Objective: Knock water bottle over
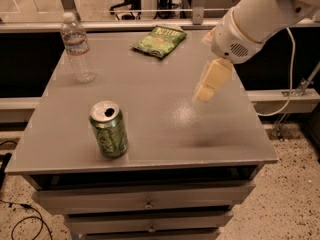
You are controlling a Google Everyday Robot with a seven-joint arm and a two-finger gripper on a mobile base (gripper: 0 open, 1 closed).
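Note:
The water bottle (76,46) stands upright at the far left corner of the grey table (150,109); it is clear, with a white cap and a pale label. My gripper (211,81) hangs on the white arm above the right half of the table, pointing down and to the left. It is well to the right of the bottle, with a wide stretch of tabletop between them. It holds nothing that I can see.
A green soda can (108,129) stands upright near the table's front left. A green chip bag (160,40) lies at the far middle. A rail runs behind the table. Drawers sit below the front edge.

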